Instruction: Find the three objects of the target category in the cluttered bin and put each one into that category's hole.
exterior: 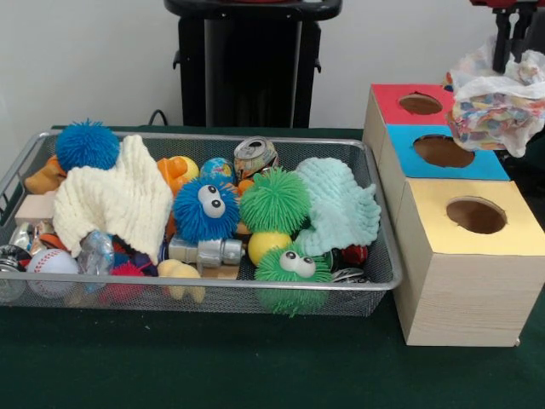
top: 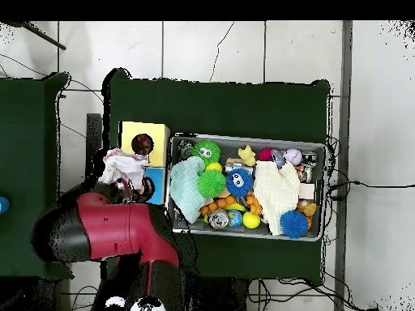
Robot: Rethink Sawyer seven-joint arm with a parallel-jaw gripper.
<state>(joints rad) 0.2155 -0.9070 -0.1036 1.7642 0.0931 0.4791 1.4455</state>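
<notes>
While the wire-mesh bin [exterior: 375, 223] sits crowded with toys, the gripper [exterior: 511, 38] hangs beside the red and blue boxes, fingers clamped on a crinkly polka-dot wrapper [exterior: 498, 104]. Nearer stands the yellow box's hole [exterior: 476, 215], uncovered.

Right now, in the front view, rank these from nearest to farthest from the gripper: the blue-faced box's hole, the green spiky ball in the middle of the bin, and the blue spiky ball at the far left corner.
Measured from the gripper, which holds a wrapper:
1. Blue-faced box's hole, just below and beside it.
2. Green spiky ball, mid-bin.
3. Blue spiky ball, far-left corner of the cluttered bin.
</notes>
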